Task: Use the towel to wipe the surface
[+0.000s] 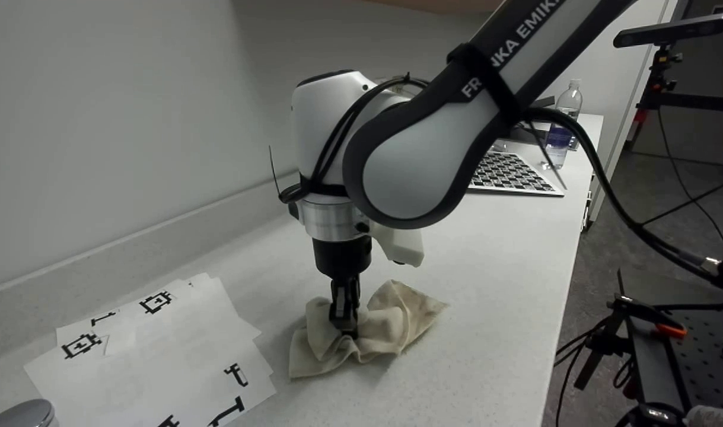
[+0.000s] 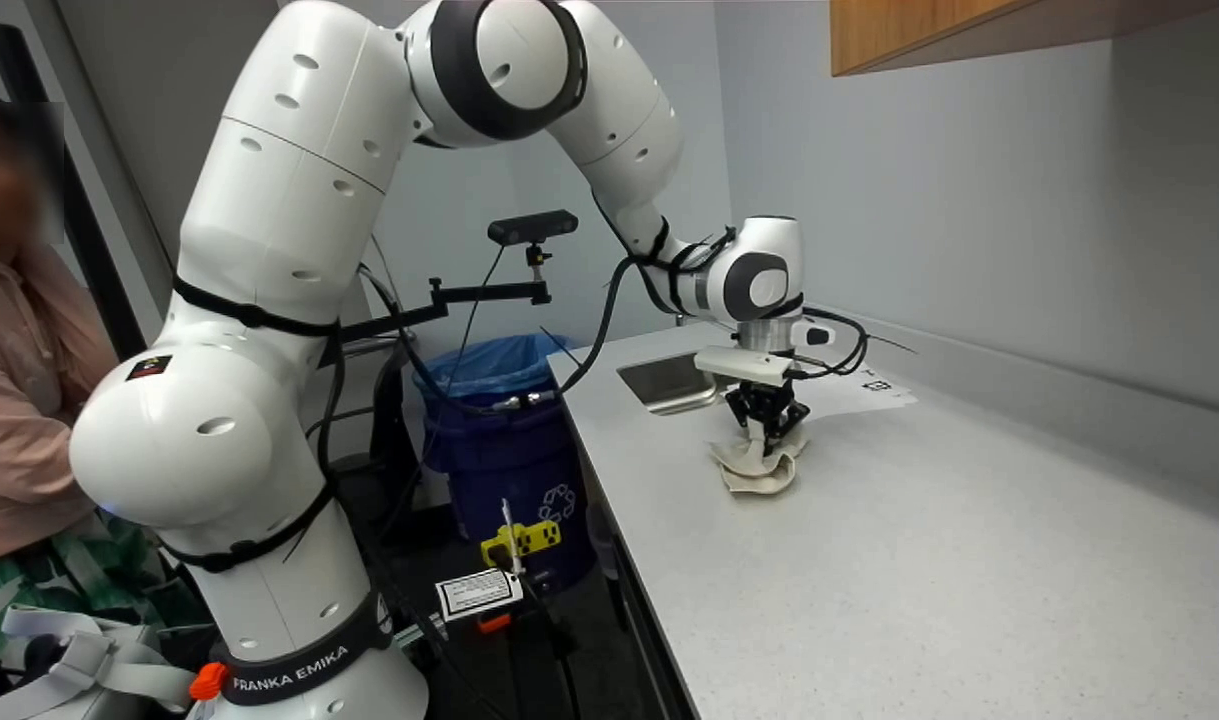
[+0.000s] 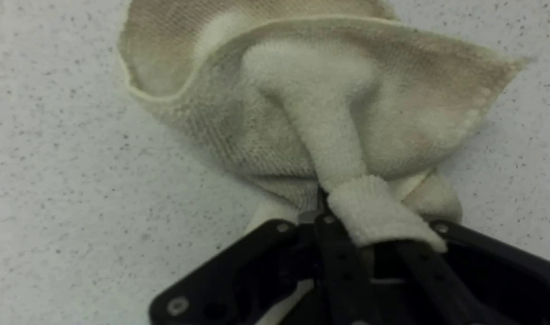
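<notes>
A cream towel with brownish stains lies crumpled on the white speckled countertop [image 1: 480,267]. The towel shows in both exterior views [image 1: 391,326] [image 2: 754,478] and fills the upper middle of the wrist view [image 3: 302,90]. My gripper [image 1: 344,329] points down at the towel's middle, low over the counter, and it also shows in an exterior view [image 2: 766,432]. In the wrist view, the gripper's fingers [image 3: 342,205] are closed on a bunched fold of the towel. A flap of cloth hides part of the fingers. The rest of the towel spreads around them on the counter.
White sheets with black printed marks [image 1: 159,356] lie beside the towel near the wall. A metal sink [image 2: 669,383] is set into the counter. A black-and-white patterned board [image 1: 509,173] and a plastic bottle [image 1: 560,133] stand farther along. A wooden cabinet [image 2: 929,35] hangs above.
</notes>
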Available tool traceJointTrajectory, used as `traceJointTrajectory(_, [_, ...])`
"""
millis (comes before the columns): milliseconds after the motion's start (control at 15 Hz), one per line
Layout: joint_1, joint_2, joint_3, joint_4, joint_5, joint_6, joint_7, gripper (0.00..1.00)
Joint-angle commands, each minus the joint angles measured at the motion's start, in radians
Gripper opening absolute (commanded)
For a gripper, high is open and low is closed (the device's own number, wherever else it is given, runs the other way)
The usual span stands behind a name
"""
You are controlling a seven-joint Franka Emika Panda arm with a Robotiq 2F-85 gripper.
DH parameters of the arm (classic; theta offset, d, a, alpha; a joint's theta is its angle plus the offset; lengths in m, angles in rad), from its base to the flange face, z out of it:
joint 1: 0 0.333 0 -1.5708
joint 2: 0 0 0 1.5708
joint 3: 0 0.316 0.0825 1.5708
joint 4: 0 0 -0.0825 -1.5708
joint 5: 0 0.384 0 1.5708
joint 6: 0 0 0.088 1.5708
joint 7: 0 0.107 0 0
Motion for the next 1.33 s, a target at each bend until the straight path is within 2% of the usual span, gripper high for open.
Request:
traceJointTrajectory(0, [-0.005,0.047,-0.056,0.052,-0.013,-0.006,-0.007,0.02])
traceJointTrajectory(400, [-0.002,0.098,-0.183,0.2,-0.102,-0.016,0.04,0.02])
traceJointTrajectory(667, [-0.015,0.129,-0.222,0.283,-0.11,-0.021,0.067,0.02])
traceJointTrajectory(867, [-0.02,0.116,-0.221,0.255,-0.101,0.01,0.079,0.02])
traceJointTrajectory(1267, [-0.035,0.001,-0.194,0.043,-0.049,0.029,0.122,0.02])
